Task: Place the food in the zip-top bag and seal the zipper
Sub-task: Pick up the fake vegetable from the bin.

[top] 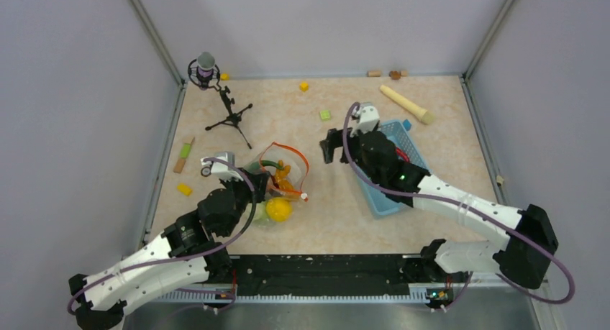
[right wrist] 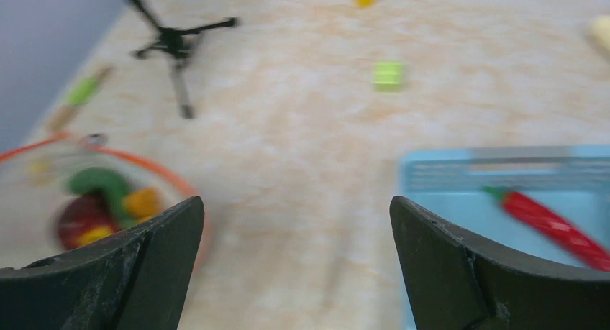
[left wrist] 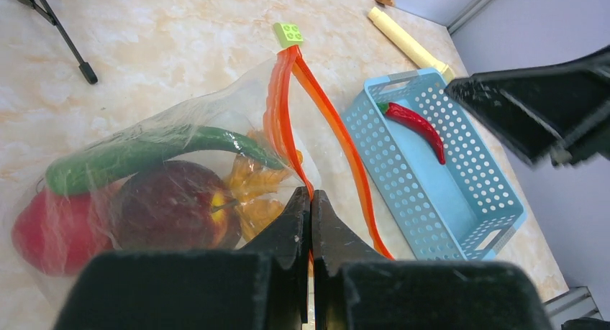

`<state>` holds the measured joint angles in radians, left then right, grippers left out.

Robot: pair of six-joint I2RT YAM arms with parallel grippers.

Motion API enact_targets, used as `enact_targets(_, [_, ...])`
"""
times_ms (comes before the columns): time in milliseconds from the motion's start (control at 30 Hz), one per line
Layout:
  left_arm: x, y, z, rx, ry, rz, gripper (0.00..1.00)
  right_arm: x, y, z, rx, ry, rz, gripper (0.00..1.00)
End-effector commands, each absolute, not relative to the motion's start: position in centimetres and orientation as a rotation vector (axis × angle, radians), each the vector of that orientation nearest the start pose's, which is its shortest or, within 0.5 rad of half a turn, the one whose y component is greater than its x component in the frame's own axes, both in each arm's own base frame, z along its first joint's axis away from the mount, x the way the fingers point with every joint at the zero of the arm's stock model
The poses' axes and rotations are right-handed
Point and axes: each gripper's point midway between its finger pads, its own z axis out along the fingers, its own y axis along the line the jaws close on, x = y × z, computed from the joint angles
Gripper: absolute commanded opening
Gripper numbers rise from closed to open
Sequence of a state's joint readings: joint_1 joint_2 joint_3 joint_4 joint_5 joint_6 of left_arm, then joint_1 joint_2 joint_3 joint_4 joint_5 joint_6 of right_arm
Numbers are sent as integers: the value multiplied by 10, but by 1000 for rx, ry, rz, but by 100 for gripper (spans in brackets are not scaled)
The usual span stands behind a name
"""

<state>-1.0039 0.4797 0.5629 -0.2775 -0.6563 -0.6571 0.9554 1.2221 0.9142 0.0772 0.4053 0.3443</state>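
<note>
Hold the bag (left wrist: 180,121) mouth open with left gripper (left wrist: 311,200), fingers pinching the zipper (left wrist: 345,139). Lower right gripper (right wrist: 295,211), spread wide, onto the chili (right wrist: 550,222) in the basket (left wrist: 453,200) beside the bag; grip across its middle. Cannot tell if lemon (top: 278,209) lies inside the bag; slider (top: 305,197) hidden in left wrist view.

Grey walls (top: 316,21), beige marbled tabletop (top: 331,222), light seemingly even.

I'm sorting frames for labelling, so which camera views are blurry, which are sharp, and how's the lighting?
Right wrist view: motion-smeared, the red chili and blue basket have soft edges. Left wrist view: crisp on the zip-top bag, the left gripper a dark foreground mass. Top external view: sharp and evenly lit, with only faint shadows.
</note>
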Motion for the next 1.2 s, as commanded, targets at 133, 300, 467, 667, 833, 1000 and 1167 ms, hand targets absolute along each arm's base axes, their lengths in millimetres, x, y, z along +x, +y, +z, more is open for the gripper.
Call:
enact_targets(133, [204,-166,251,-182,1727,-705,0,345,151,172,-624,1893,-129,99])
enact_targets(300, [201,-170,252,-155,1733,-723,0,370,102,136,-718,2026,-316,99])
enact_targets(467, [201,-173,252,-141,1736,-727,0,393,99,108,-883,2051,-314,97])
enact_targets(667, [203,-172,250,-136,1740,-710,0,405,110,81,-1080,1995,-258,94])
enact_targets(833, [203,-173,250,-128,1741,-708,0,415,105,73,-1056,1982,-279,94])
enact_targets(1000, [202,-175,250,-118,1745,-709,0,414,105,59,-1084,2037,-222,87])
enact_targets(1167, [201,-175,252,-118,1737,-724,0,406,115,52,-1142,2036,-97,81])
